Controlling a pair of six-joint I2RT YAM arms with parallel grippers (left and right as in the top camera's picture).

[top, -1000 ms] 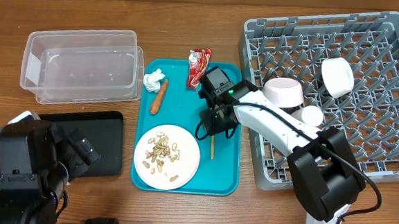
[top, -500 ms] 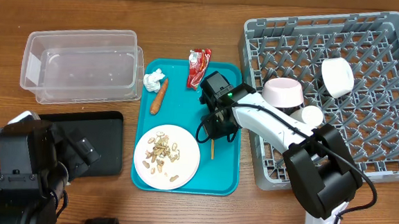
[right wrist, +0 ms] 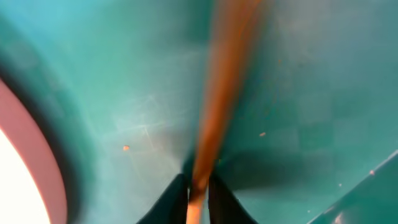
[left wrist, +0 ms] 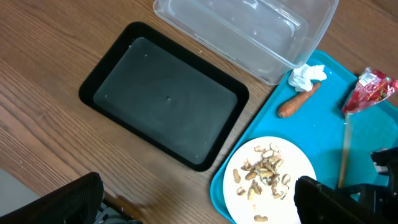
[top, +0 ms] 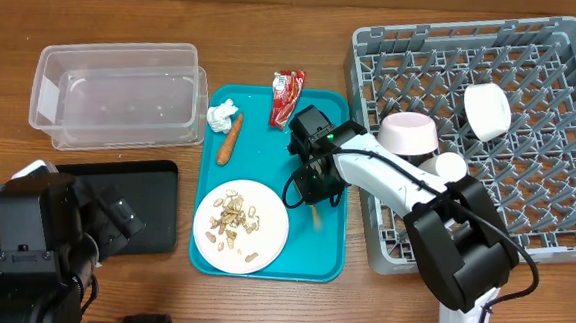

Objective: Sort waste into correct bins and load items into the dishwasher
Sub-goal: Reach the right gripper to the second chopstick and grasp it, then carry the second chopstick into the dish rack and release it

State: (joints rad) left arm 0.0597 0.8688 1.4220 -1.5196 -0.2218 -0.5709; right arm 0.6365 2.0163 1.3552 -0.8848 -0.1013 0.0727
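My right gripper [top: 315,185] is down on the teal tray [top: 258,165], shut on a thin wooden stick [top: 316,215]. In the right wrist view the stick [right wrist: 224,81] runs up from between the closed fingers [right wrist: 199,186]. On the tray lie a carrot [top: 230,138], a crumpled tissue [top: 221,113], a red wrapper [top: 287,96] and a white plate [top: 273,243] of peanut shells. My left gripper [left wrist: 199,205] is open and empty at the front left, beside the black tray [left wrist: 165,102].
A grey dish rack [top: 566,199] at the right holds a pink bowl [top: 410,132], a white cup [top: 487,110] and a small white cup [top: 449,167]. A clear plastic container [top: 117,93] stands at the back left. The black tray [top: 150,208] lies at the front left.
The right gripper has settled lower onto the stick. The stick's free end has swung slightly right and shows shorter. The left arm has not moved.
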